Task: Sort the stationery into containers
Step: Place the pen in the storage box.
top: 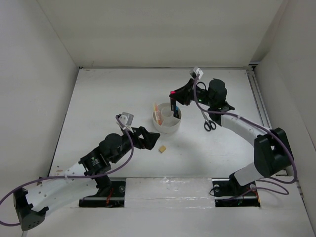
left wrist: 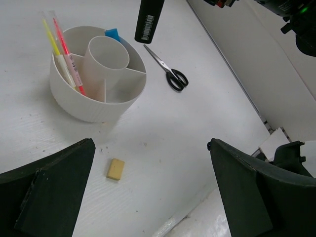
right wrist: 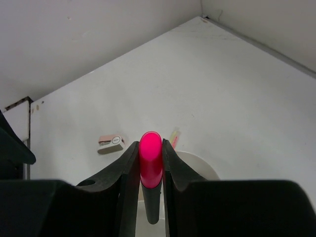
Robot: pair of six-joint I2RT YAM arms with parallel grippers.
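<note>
My right pincer (right wrist: 149, 148) is gripping the pink-capped marker (right wrist: 150, 165) upright, cap up, hovering it over the far edge of the organizer (top: 167, 130).

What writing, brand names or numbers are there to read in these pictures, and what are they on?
No text can be read.
On the black marker, a white barcode label: bars and any digits too small to read.
On the organizer, pens, scissors and eraser: no lettering shows.
</note>
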